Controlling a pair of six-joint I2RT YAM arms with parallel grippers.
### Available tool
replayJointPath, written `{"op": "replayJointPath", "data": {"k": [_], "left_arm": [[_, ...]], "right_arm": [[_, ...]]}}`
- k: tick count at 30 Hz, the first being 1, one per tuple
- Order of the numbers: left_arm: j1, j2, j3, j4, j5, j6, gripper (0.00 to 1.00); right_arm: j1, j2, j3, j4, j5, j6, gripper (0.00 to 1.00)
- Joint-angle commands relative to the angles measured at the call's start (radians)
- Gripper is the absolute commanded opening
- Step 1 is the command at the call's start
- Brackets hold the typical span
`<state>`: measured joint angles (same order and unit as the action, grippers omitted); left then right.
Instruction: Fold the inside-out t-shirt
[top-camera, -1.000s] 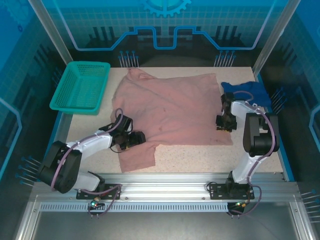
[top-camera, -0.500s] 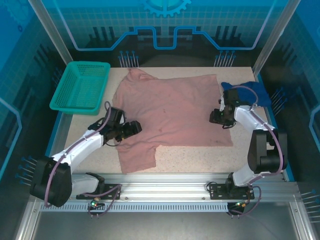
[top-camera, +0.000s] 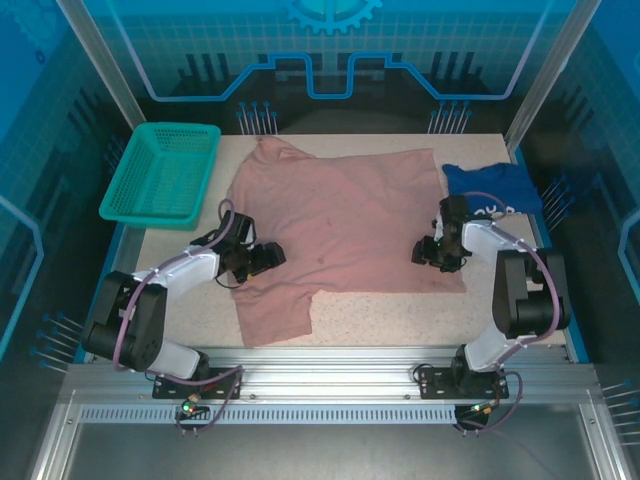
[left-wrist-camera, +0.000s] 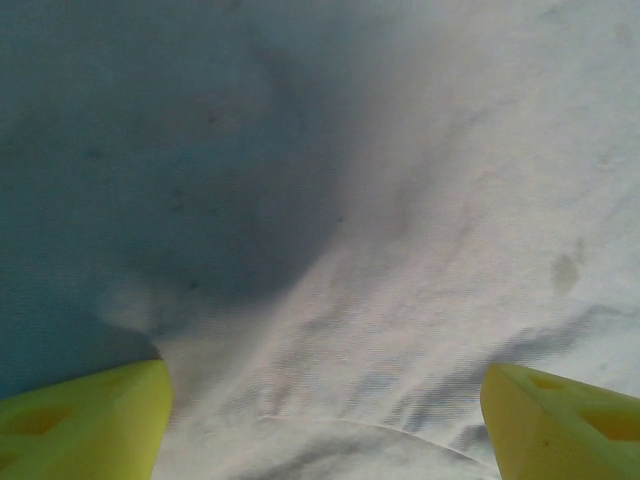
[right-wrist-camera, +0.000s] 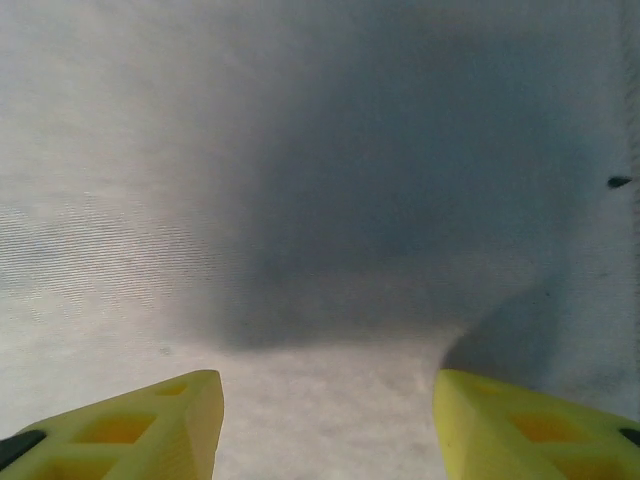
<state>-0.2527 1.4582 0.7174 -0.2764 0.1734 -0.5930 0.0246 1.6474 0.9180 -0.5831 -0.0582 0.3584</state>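
The inside-out t-shirt (top-camera: 345, 220), dusty pink, lies spread flat across the middle of the table, one sleeve pointing toward the near edge. My left gripper (top-camera: 272, 255) hovers over its left side near that sleeve. In the left wrist view the gripper (left-wrist-camera: 325, 430) is open, yellow fingers (left-wrist-camera: 90, 420) wide apart over wrinkled cloth (left-wrist-camera: 400, 300) with a curved seam. My right gripper (top-camera: 422, 250) sits low over the shirt's right edge. Seen from the right wrist, that gripper (right-wrist-camera: 328, 420) is open, its fingers (right-wrist-camera: 530, 420) apart with smooth cloth (right-wrist-camera: 300, 200) below and nothing pinched.
A dark blue shirt (top-camera: 490, 185) with white print lies at the far right, touching the pink shirt's right edge. A green mesh basket (top-camera: 163, 172) stands at the far left. Bare tabletop (top-camera: 390, 315) runs along the near edge.
My right gripper's jaws have spread apart, and it has turned and shifted left over the shirt's right edge. My left gripper has moved slightly away from the near edge.
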Motion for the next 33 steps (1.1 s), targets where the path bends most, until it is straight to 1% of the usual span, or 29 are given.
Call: {"op": "replayJointPath", "data": {"k": [1,4,7,11,14,19,22,23,25,28,31,33], "left_arm": [[0.007,0.014,-0.041,0.014,-0.024,0.03,0.83],[0.007,-0.007,-0.063,0.008,-0.024,0.024,0.83],[0.007,-0.072,-0.066,-0.012,-0.046,0.034,0.84],[0.007,-0.186,-0.05,-0.036,-0.069,0.04,0.86],[0.005,-0.258,-0.059,-0.079,-0.052,0.028,0.86],[-0.005,-0.333,-0.113,-0.21,0.008,-0.004,0.85],[-0.022,-0.419,-0.123,-0.329,-0.019,-0.027,0.85],[-0.032,-0.453,-0.126,-0.365,-0.039,-0.042,0.84],[-0.079,-0.53,-0.143,-0.429,-0.102,-0.114,0.82],[-0.128,-0.594,-0.185,-0.51,-0.123,-0.222,0.77],[-0.247,-0.616,-0.193,-0.593,-0.206,-0.323,0.72],[-0.3,-0.609,-0.199,-0.631,-0.222,-0.372,0.69]], "right_arm": [[-0.023,0.035,0.017,-0.038,0.031,0.013,0.57],[-0.04,0.036,0.018,-0.046,0.037,0.01,0.57],[-0.045,-0.003,0.018,-0.049,0.03,0.009,0.57],[-0.039,-0.098,-0.003,-0.031,-0.038,-0.001,0.57],[-0.038,-0.166,-0.023,-0.039,-0.081,0.003,0.58],[-0.04,-0.238,-0.068,-0.078,-0.105,0.026,0.58],[-0.039,-0.287,-0.087,-0.111,-0.078,0.038,0.59],[-0.041,-0.3,-0.092,-0.117,-0.063,0.042,0.59],[-0.041,-0.322,-0.105,-0.124,-0.059,0.053,0.59],[-0.033,-0.337,-0.118,-0.102,-0.083,0.074,0.59],[-0.015,-0.326,-0.115,-0.071,-0.095,0.086,0.59],[-0.008,-0.305,-0.101,-0.066,-0.104,0.082,0.59]]}}
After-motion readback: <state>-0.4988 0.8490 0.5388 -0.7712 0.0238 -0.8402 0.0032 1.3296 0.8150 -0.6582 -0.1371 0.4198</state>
